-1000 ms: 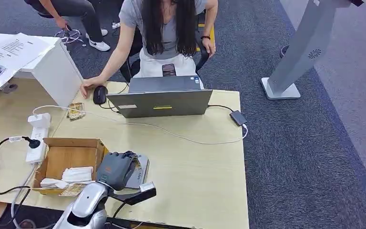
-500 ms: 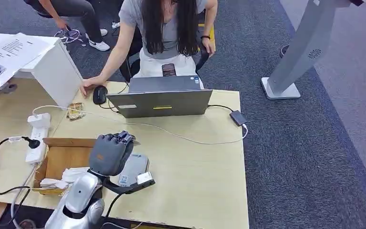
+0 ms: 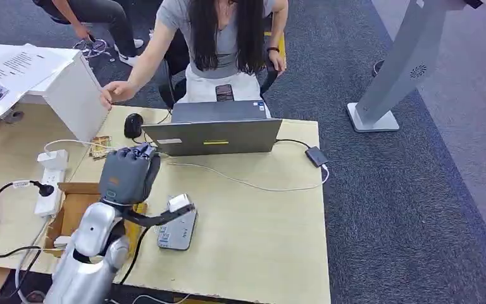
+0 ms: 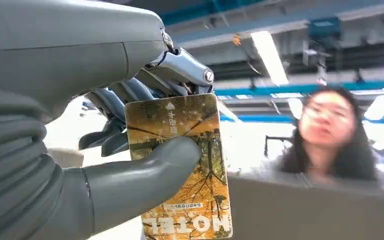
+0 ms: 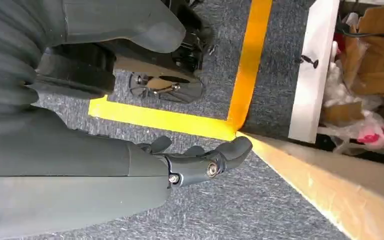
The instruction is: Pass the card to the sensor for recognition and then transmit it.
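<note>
my left hand (image 4: 80,165) pinches the card (image 4: 182,165) thumb against fingers, raised beyond the sensor (image 3: 178,229) toward the laptop (image 3: 212,136) | card looks light, stiff, slick: hold by one end | right hand (image 5: 200,162) hangs with nothing in it, fingers loosely apart

The pale wood-grain surface (image 3: 272,221) carries a grey open laptop (image 3: 212,136) at its far edge, a black computer mouse (image 3: 133,125) beside it, a white power strip (image 3: 50,180) (one black plug inserted), an open brown cardboard box (image 3: 79,212), and a flat grey card sensor (image 3: 178,231).
</note>
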`<state>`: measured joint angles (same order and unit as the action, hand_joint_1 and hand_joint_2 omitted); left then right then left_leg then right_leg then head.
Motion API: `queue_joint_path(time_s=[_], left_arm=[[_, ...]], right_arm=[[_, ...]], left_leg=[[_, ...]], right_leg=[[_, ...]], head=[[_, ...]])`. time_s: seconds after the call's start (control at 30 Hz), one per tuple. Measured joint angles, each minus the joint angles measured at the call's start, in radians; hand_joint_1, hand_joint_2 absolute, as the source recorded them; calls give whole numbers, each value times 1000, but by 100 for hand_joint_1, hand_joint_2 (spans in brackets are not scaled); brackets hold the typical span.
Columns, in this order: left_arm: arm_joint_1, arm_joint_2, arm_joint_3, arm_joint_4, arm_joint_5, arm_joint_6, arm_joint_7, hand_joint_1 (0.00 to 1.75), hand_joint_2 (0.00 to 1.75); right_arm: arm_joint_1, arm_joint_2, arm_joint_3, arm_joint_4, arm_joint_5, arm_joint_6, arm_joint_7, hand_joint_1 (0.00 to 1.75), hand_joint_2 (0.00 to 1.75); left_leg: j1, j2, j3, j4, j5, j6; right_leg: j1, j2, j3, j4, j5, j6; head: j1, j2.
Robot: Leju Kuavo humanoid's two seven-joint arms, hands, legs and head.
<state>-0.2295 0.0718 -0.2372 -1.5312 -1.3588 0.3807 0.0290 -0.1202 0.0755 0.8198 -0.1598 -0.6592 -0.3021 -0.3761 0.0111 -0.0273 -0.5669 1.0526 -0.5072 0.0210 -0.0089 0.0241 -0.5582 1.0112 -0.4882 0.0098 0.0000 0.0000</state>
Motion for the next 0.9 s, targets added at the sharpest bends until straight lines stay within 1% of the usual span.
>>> queue_joint_path(time_s=[0.13, 0.2, 0.3, 0.5, 0.9], left_arm=[[-138, 40, 78, 123, -3, 22, -10, 175, 175], [-208, 60, 113, 194, -2, 14, -11, 175, 175], [-277, 78, 139, 269, -2, 5, -12, 175, 175], [-317, 86, 155, 334, -2, 2, -15, 175, 175], [-346, 92, 159, 375, -2, -3, -18, 175, 175]], right_arm=[[-6, 0, 13, 0, 10, 0, 18, 0, 175], [-8, 0, 19, 0, 10, 2, 25, 0, 175], [-8, 0, 23, 0, 8, 2, 26, 0, 175], [-9, 0, 26, 0, 7, 2, 26, 0, 175], [-7, 0, 27, 0, 5, 2, 44, 0, 175]], left_leg=[[0, 0, 0, 0, 3, -2], [0, 0, -1, 0, 3, -2], [0, 0, -1, 0, 4, -2], [1, 0, -3, 0, 4, -1], [0, 1, -3, 0, 4, -1]], right_leg=[[0, 0, -1, 1, 2, -1], [1, 1, -2, 1, 3, -2], [0, 1, -2, 2, 3, -2], [0, 1, -3, 2, 3, -2], [0, 1, -4, 1, 3, -2]], head=[[0, 0], [0, 0], [0, 0], [0, 0], [0, 0]])
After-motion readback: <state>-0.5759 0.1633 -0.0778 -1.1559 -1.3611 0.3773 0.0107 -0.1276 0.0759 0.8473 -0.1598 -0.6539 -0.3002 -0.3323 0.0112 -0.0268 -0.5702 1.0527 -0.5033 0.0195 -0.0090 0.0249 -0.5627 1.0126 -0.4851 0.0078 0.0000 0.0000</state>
